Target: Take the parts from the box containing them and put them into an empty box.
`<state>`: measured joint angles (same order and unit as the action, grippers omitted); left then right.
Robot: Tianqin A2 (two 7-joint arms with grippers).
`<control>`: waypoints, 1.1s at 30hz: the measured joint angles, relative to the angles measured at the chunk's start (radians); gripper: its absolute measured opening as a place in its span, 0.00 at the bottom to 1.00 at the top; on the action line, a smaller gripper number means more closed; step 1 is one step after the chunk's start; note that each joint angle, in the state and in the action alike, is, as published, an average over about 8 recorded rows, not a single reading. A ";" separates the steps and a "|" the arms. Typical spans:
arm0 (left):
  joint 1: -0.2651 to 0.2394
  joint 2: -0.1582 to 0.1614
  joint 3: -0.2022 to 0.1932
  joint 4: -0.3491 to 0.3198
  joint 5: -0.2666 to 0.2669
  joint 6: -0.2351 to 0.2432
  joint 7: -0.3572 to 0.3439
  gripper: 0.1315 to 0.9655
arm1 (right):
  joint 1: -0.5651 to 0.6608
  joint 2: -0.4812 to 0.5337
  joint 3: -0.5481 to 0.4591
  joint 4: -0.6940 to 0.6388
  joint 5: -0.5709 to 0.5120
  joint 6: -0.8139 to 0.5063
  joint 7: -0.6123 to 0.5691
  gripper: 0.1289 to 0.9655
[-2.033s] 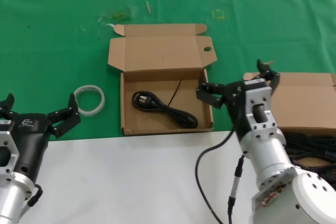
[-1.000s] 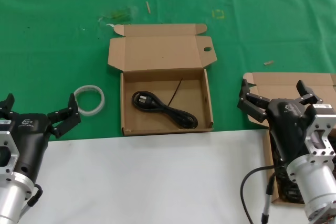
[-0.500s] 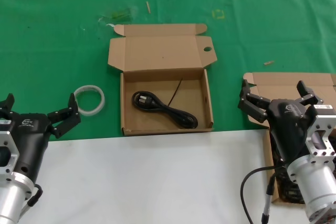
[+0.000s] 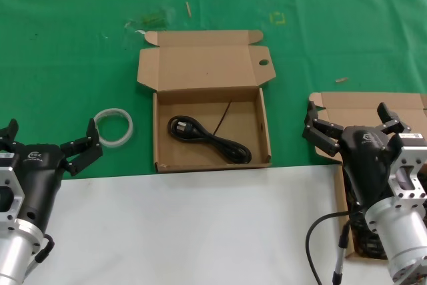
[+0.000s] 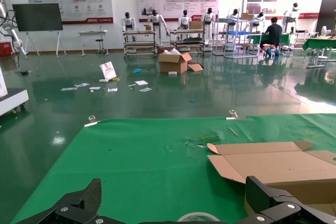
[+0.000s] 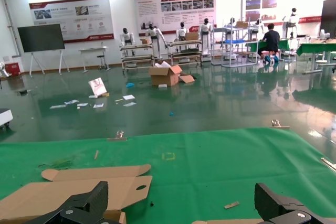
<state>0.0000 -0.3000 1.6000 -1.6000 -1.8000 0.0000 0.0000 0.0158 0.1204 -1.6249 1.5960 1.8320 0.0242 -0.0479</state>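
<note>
R pincer (image 4: 351, 122): black, splayed wide, holding nothing; swung back from centre box to over brown cardboard supply box (image 4: 373, 106) at desk's right, unmoved for last half-sec.
L pincer (image 4: 48, 139): released, parked near-left.
Bundled black rubbery cord (image 4: 208, 139): lies in holed-tab brown cardboard box (image 4: 203, 65), centre.
Meaning: one part delivered; next pick not begun.

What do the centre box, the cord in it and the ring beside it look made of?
Box: brown corrugated cardboard, matte, with folded flaps. Cord: black rubbery or plastic sheath, slightly glossy, with a moulded plug. Ring: whitish and translucent, probably a tape roll.
</note>
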 joint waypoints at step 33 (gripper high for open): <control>0.000 0.000 0.000 0.000 0.000 0.000 0.000 1.00 | 0.000 0.000 0.000 0.000 0.000 0.000 0.000 1.00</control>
<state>0.0000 -0.3000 1.6000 -1.6000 -1.8000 0.0000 0.0000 0.0158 0.1204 -1.6249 1.5960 1.8320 0.0242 -0.0479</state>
